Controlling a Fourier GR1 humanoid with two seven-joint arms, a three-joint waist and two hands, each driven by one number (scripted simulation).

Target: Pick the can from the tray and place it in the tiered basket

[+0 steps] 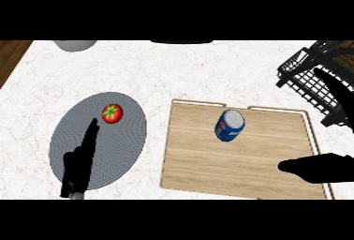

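Blue can [230, 125] on wooden tray [207, 164]

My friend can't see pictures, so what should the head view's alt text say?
A blue can stands on a light wooden tray, with the black right hand open near its right edge. A black wire tiered basket sits upper right; the left hand is over a grey round plate holding a red tomato.

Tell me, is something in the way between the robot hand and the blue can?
No, nothing visible is. Only bare wooden tray lies between the right robot hand and the can. The tomato sits off to the left on the grey plate.
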